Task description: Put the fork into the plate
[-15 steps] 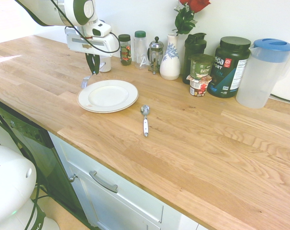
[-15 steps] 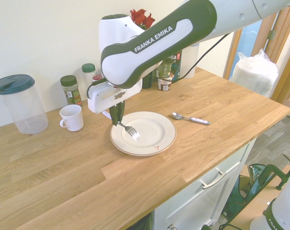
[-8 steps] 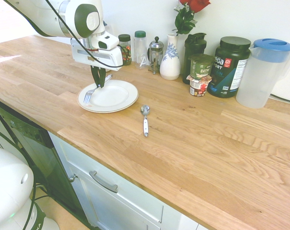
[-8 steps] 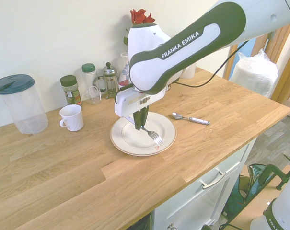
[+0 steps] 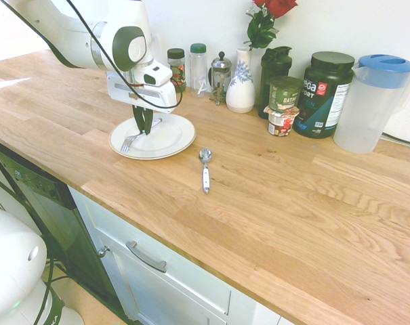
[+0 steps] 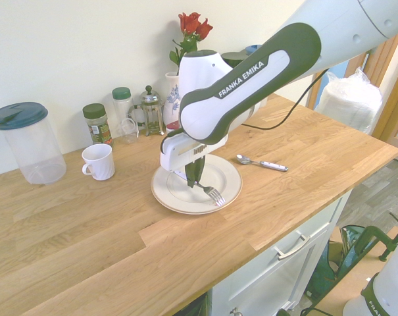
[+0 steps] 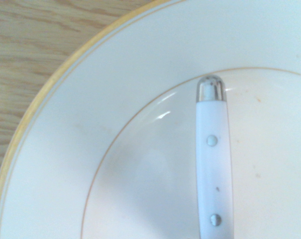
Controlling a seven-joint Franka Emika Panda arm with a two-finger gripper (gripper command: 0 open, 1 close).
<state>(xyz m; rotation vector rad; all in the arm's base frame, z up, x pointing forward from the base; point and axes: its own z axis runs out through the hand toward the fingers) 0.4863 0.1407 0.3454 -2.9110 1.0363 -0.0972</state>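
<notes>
Gripping one fork (image 5: 135, 135) by its handle, the pincer (image 5: 144, 128) is seen clamped tight over one plate (image 5: 174, 139), tines tilted low above the rim. One spoon (image 5: 205, 169) is noted on the desk (image 5: 272, 189) beside the plate.

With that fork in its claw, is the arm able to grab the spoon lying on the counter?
Probably not yet: the claw is shut on the fork over the plate. The spoon lies unobstructed beside it.
</notes>
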